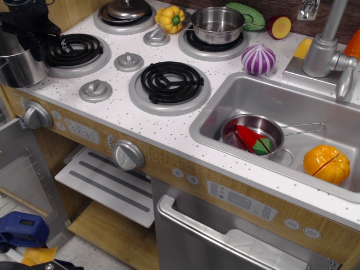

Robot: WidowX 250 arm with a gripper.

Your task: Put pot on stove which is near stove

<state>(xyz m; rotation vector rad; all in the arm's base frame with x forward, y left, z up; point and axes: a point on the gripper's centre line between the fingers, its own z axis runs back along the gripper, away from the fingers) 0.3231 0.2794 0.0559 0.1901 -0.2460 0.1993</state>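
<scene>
The tall shiny steel pot (19,66) hangs at the far left edge of the white speckled stove (121,109), partly over the counter's corner. My black gripper (35,46) is above it, shut on its rim and holding it. The pot is just left of the front-left burner (76,50) with the black coil, which is bare. The pot's left side is cut off by the frame edge.
A wider steel pot (216,23) sits on the back-right burner and a lid (128,8) on the back-left one. The middle burner (171,82) is bare. Grey knobs (95,90) stand between burners. The sink (225,95) holds a saucepan (253,135) and toy food.
</scene>
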